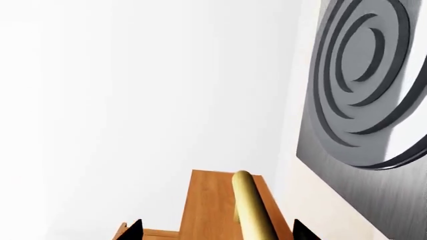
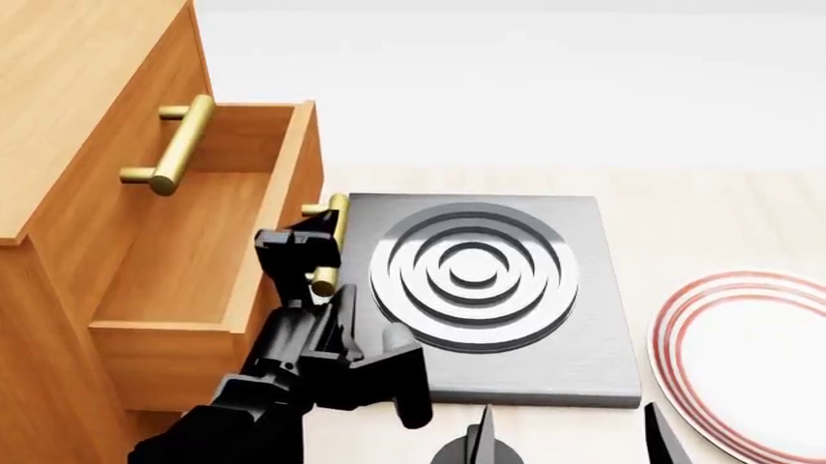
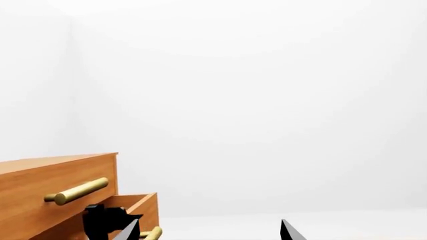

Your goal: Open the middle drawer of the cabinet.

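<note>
Middle drawer (image 2: pixel 213 251) out, left claw (image 2: pixel 313 253) on handle (image 2: pixel 329 242).

left gripper (image 2: pixel 325 253) jaws apart, right gripper (image 2: pixel 568 440) jaws apart

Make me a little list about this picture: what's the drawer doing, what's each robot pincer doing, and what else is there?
middle drawer: pulled out of the cabinet, inside looks empty
drawer's handle: brass bar, between the left pincer's fingers
left pincer: at that handle
right pincer: open, holding nothing
upper drawer's handle: untouched
also there: grey ringed slab, red-rimmed plate
</note>
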Controlling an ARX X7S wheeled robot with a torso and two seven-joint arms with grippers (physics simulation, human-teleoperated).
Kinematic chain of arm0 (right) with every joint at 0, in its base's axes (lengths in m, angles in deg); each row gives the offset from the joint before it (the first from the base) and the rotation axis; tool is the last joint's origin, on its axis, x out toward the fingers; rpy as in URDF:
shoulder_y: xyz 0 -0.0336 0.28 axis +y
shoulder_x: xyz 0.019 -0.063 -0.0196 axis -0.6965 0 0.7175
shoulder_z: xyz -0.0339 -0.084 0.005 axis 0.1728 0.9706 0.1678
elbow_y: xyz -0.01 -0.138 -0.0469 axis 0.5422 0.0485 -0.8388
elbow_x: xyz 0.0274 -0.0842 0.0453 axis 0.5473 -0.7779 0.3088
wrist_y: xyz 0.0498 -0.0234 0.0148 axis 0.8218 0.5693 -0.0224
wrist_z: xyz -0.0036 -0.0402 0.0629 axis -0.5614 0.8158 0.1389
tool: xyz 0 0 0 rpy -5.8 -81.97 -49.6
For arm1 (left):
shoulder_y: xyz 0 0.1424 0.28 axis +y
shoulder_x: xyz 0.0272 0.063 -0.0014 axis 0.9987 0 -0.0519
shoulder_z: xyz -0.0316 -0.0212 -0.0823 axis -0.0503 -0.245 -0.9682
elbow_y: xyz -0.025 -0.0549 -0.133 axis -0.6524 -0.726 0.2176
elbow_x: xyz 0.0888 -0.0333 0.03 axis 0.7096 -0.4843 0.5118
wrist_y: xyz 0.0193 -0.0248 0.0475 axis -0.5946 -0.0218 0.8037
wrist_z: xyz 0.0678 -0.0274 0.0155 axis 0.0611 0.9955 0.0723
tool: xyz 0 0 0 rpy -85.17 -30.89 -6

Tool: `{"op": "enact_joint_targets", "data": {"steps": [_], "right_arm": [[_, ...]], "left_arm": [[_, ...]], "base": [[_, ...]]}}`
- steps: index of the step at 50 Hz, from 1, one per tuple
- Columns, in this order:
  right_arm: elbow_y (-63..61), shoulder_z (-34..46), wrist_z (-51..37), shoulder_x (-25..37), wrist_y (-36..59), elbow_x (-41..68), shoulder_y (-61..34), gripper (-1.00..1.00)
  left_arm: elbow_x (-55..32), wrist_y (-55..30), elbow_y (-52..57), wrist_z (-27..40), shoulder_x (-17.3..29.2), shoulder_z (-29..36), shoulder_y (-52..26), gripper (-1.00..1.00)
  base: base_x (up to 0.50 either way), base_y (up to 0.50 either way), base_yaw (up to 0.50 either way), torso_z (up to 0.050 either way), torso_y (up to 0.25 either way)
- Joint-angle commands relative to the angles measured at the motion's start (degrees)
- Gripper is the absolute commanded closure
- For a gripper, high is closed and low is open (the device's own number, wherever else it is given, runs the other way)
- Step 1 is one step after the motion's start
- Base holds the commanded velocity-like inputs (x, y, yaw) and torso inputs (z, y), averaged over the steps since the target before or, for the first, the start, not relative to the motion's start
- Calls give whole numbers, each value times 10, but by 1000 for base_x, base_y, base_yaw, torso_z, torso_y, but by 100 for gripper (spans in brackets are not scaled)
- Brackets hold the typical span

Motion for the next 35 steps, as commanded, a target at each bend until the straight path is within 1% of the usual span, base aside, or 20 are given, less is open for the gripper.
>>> {"op": "enact_joint_targets", "data": {"steps": [1, 13, 19, 25, 35], "right_arm": [[2, 3, -1, 0, 0, 0, -2, -100], [1, 6, -3, 2, -1, -1, -2, -100], [1, 6, -4, 3, -1, -1, -2, -100], [1, 8, -4, 3, 0, -2, -3, -100], [2, 9, -6, 4, 0, -2, -4, -100]], "left_arm": [[67, -4, 27, 41, -13, -2, -17, -100], [56, 0, 26, 54, -13, -2, -21, -100], [42, 8, 24, 49, -13, -3, -18, -100], [46, 16, 24, 56, -13, -2, -16, -100], [38, 30, 26, 80, -13, -3, -20, -100]], "base": [[0, 0, 0, 0, 0], [0, 0, 0, 1, 3], [0, 0, 0, 0, 4], [0, 0, 0, 2, 2], [0, 0, 0, 0, 3]]}}
